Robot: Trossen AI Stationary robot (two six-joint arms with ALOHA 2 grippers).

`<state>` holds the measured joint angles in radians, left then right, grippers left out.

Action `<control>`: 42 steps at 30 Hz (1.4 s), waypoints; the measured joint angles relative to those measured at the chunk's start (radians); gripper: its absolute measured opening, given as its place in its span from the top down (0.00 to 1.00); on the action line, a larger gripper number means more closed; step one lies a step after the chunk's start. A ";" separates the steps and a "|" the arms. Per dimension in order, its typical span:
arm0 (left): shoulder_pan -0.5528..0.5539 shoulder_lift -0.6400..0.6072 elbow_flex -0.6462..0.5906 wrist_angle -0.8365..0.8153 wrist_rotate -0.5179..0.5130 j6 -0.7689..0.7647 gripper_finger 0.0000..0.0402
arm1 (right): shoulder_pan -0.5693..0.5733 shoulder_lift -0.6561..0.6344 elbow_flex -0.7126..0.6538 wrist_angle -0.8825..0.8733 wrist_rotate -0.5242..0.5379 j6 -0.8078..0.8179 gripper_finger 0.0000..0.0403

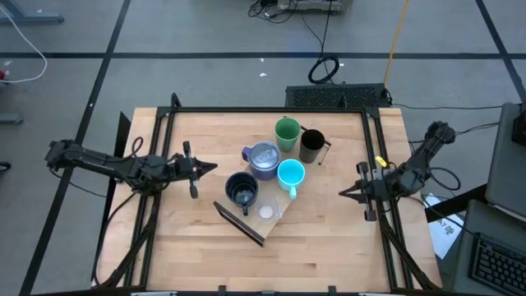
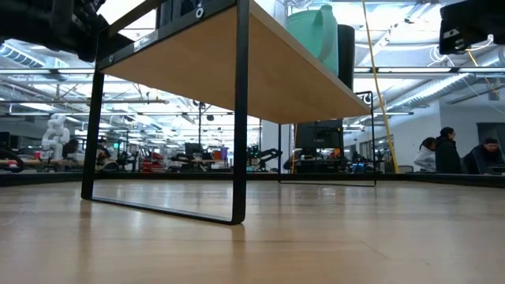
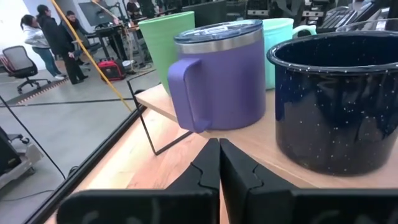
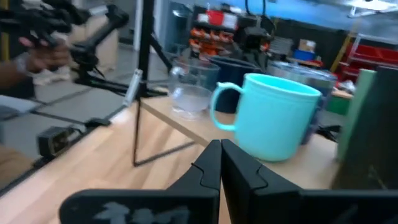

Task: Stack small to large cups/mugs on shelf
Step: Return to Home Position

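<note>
1. Cups and mugs, six in all, are standing upright on the shelf (image 2: 260,79), which is lying on a slant across the middle of the high view, running from lower left to upper right.
2. Clear cup (image 1: 266,212) is sitting lowest in that view, near the black bracket (image 1: 242,224) at the shelf's lower-left end. Blue mug (image 1: 242,191) is standing just to its upper left.
3. Cyan mug (image 1: 291,174) and purple mug (image 1: 263,159) are occupying the middle of the shelf close beside each other, the purple one to the left and slightly higher.
4. Green cup (image 1: 287,131) and black mug (image 1: 311,145) are standing at the upper-right end, the black one just to the right of the green one and a little lower.
5. Left gripper (image 1: 212,168) is hanging at centre left of the high view, apart from the cups and pointing right toward them. Its fingers are pressing together on nothing. Its wrist view is facing the purple and blue mugs.
6. Right gripper (image 1: 345,191) is hanging at centre right, pointing left, clear of the shelf. Its fingers are likewise pressing together, empty. Its wrist view is facing the cyan mug, with the clear cup beyond it.
7. In the low view the shelf's underside is filling the upper centre, and the cyan mug and black mug are showing above its right end. People (image 2: 446,150) are standing in the room at the right edge.
</note>
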<state>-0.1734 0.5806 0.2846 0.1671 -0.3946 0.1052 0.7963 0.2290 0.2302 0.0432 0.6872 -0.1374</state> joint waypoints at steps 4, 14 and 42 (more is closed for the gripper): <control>0.007 -0.001 -0.010 0.018 0.000 0.001 0.98 | -0.018 -0.027 -0.052 0.059 -0.069 -0.008 1.00; 0.038 -0.001 -0.010 0.018 0.001 0.020 0.99 | -0.121 -0.041 -0.132 0.147 -0.173 0.003 1.00; 0.044 -0.001 -0.164 0.219 0.028 -0.003 0.99 | -0.516 -0.041 -0.208 0.227 -0.599 -0.022 1.00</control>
<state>-0.1291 0.5800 0.1204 0.3865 -0.3668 0.1027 0.2806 0.1879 0.0223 0.2701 0.0877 -0.1593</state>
